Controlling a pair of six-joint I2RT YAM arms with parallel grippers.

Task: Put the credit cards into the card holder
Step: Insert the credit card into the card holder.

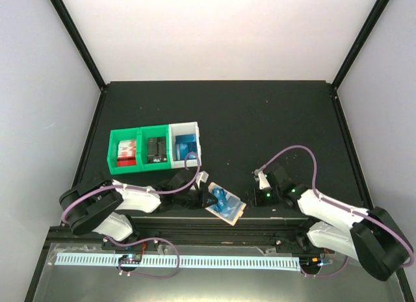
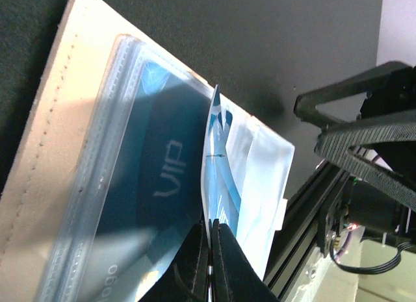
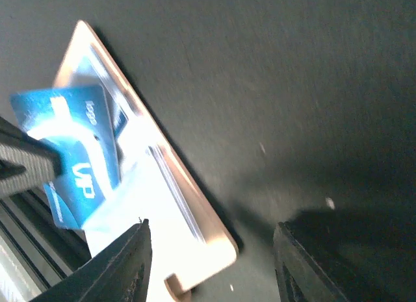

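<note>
Left pincer [image 2: 210,240] is pinched tight on the edge of a blue card [image 2: 218,152], stood over the open card holder [image 2: 55,139] on the surface [image 1: 260,120]. The card looks thin, stiff and slick, so an edge grip suits it. Right pincer [image 3: 208,263] gapes, holding nothing.

The left arm [image 1: 123,208] and right arm [image 1: 338,217] wear white shells between round black joints. A lilac cable [image 1: 302,151] loops along each. The right gripper [image 3: 209,227] has black plastic fingers [image 3: 123,269]; a green light [image 1: 268,197] glows behind it
</note>
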